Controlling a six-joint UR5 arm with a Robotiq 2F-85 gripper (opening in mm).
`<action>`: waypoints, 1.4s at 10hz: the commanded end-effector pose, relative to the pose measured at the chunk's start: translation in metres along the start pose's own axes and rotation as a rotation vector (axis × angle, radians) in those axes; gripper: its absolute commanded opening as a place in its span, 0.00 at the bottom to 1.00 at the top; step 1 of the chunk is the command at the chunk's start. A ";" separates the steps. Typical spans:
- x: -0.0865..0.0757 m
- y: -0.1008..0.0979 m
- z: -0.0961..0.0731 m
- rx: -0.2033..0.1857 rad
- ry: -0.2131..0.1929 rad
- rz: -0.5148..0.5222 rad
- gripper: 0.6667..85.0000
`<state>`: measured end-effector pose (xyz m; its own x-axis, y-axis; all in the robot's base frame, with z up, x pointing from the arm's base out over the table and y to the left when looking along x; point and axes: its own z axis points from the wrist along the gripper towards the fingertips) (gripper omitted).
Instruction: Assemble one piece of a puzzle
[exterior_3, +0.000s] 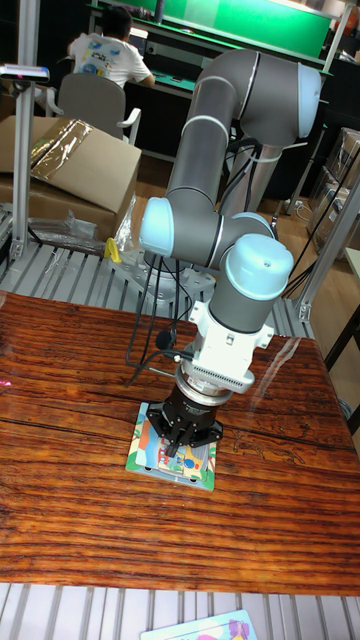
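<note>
Puzzle board (150, 450) lies mid-counter (60, 400); end effector (186, 447) low over it, likely seating 1 piece; grip state cannot be told.

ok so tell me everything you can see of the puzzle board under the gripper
The puzzle board is a flat, roughly square panel with a pale rim and a colourful cartoon picture in blues, greens and oranges. It lies flat on the wooden table, turned slightly askew to its edge. The gripper stands directly over its middle, fingers pointing down, hiding much of the picture; actual contact cannot be made out.
</note>
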<state>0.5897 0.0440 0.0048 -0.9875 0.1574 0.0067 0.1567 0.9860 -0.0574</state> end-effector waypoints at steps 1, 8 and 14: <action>0.000 0.002 -0.003 -0.010 0.003 0.007 0.01; 0.004 0.003 -0.002 -0.011 0.008 0.011 0.01; -0.002 0.007 -0.001 -0.033 -0.002 -0.010 0.01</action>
<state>0.5892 0.0483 0.0056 -0.9888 0.1490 0.0097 0.1484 0.9879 -0.0441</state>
